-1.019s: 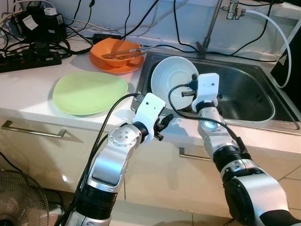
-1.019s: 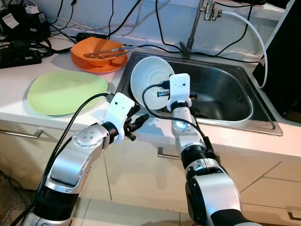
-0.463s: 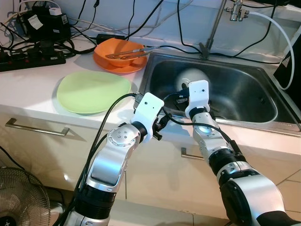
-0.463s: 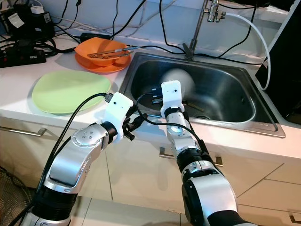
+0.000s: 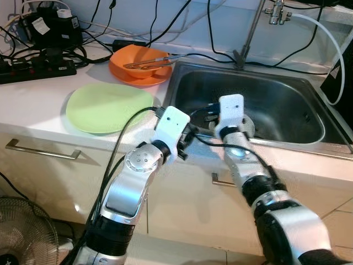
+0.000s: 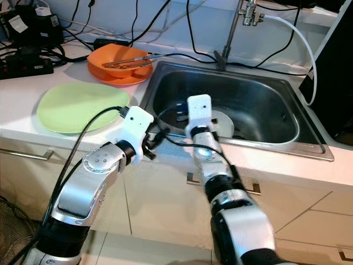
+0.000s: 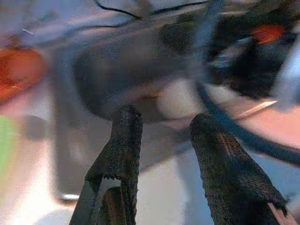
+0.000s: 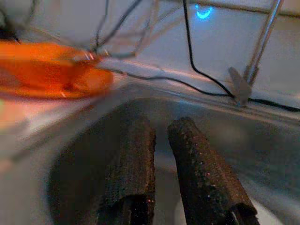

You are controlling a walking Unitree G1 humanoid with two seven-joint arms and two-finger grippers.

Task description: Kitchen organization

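- The worktop is white, with a steel sink set into its right half.
- The green plate lies flat near the worktop's front edge, just left of the sink.
- The orange bowl sits behind the plate toward the back edge, right by the sink's back-left corner, with metal tongs resting across it.
- The white bowl is down inside the sink near the front wall, mostly hidden behind the right arm's wrist.
- The left gripper hovers over the worktop's front edge at the sink's front-left corner, fingers spread apart, nothing between them.
- The right gripper hovers above the sink, fingers nearly together with a thin gap, holding nothing.
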